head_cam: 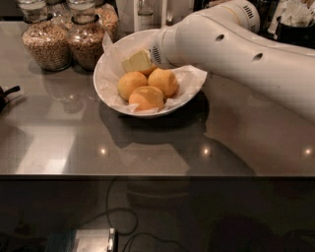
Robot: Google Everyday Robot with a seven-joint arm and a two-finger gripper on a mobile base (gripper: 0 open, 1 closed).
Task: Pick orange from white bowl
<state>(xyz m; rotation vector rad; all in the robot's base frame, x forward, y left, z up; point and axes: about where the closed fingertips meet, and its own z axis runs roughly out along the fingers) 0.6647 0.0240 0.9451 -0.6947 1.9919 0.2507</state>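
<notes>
The white bowl (107,74) stands on the dark counter, lined with crinkled white paper. Three oranges show in it: one at the left (131,84), one at the right (164,81) and one in front (146,98). A sliver of orange skin shows under a cream-coloured block; it is a fourth fruit. My gripper (137,62), white at its tip, reaches into the bowl from the right, just above and behind the oranges. The thick white arm (231,44) hides the bowl's back right rim.
Two glass jars of grain (47,42) (87,42) stand close behind the bowl at the left. A bottle (145,12) and dark containers (295,29) stand at the back. A black object (6,96) lies at the left edge. The counter's front edge (157,175) runs across the middle.
</notes>
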